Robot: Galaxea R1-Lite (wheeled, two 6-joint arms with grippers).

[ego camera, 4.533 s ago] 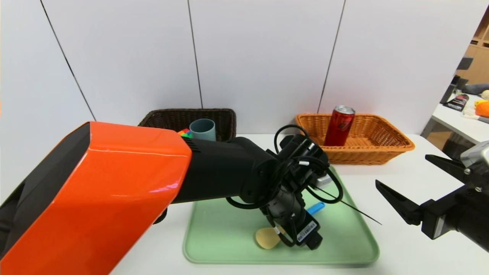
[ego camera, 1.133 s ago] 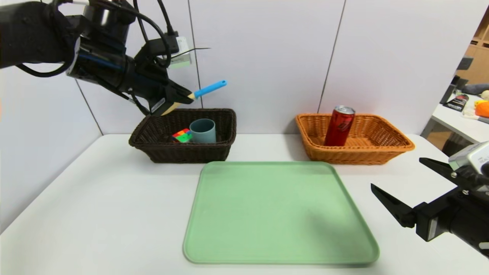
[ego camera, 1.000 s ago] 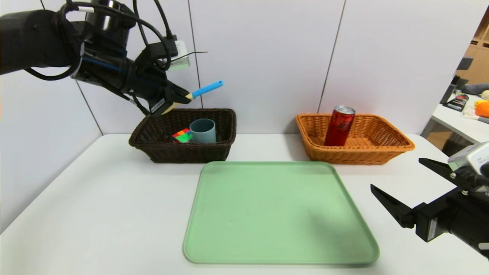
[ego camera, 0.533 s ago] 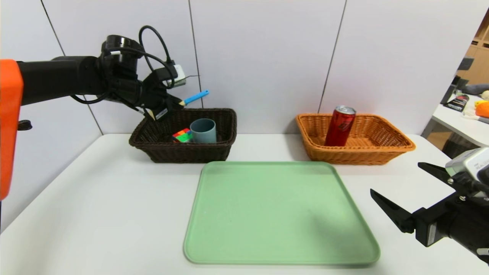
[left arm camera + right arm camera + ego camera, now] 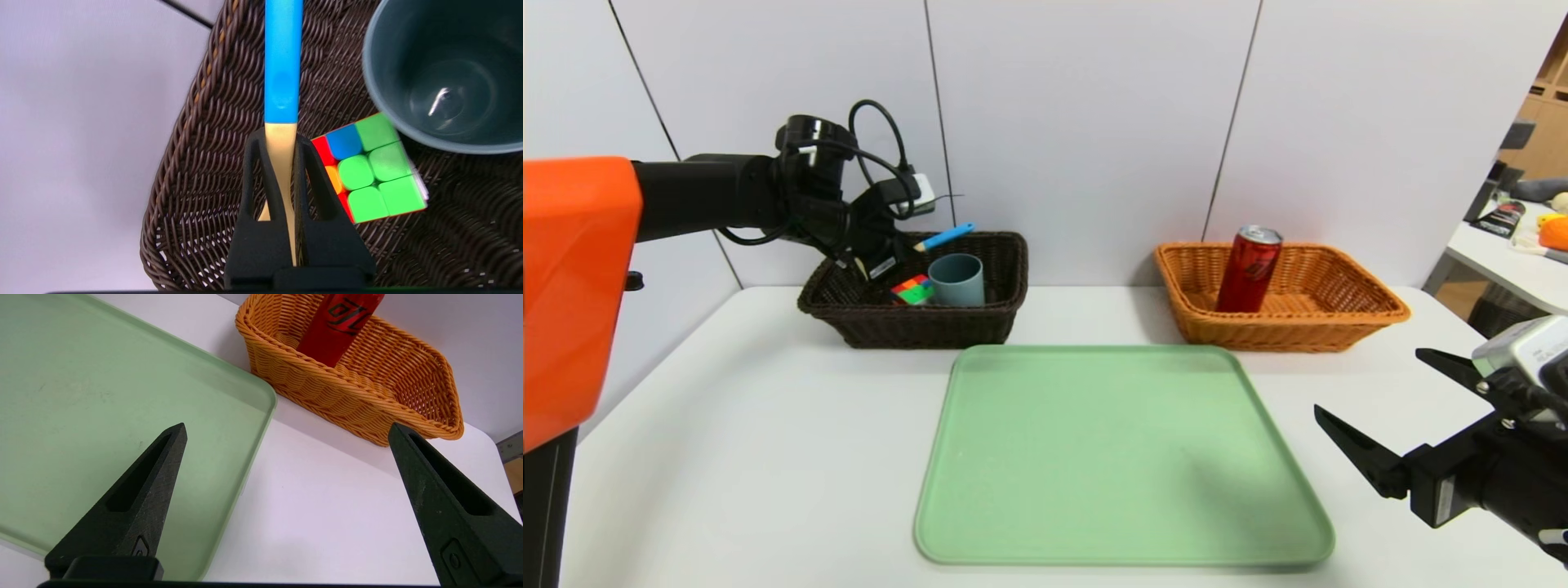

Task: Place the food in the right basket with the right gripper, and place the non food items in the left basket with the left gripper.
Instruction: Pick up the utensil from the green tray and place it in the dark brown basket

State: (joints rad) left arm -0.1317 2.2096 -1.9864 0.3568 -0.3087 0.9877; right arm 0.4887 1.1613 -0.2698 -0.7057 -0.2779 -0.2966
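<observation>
Head view: left tool grips spoon over left basket.

A white table is carrying a flat green plastic tray, a dark brown wicker basket beneath the left gripper, and an orange-tan wicker basket beyond the right gripper.
</observation>
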